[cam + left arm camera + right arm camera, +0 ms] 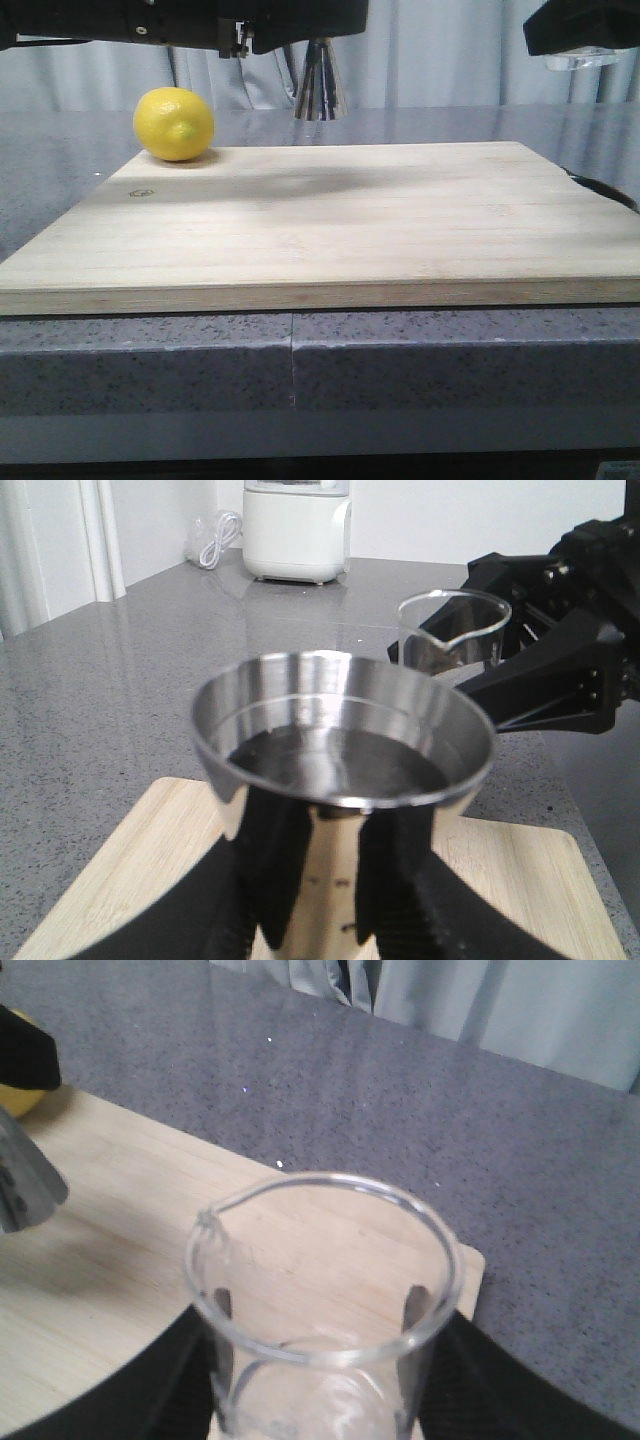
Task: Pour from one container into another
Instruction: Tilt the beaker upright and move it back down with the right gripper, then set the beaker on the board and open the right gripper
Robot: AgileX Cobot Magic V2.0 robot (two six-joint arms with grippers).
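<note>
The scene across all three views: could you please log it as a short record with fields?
left gripper: shut on the jigger, held upright above the board
jigger contents: liquid in the upper cup
right gripper: shut on the beaker, held upright, off the board
beaker contents: looks empty
cutting board: wooden, on the grey counter
lemon: at the board's far left corner
background: white appliance on the counter

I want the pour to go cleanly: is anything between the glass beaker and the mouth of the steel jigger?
Nothing visible. The small clear glass beaker, held in the right claw, is beside the shiny steel hourglass jigger in the left claw, only open air between them. The yellow lemon sits far off on the wooden board.
</note>
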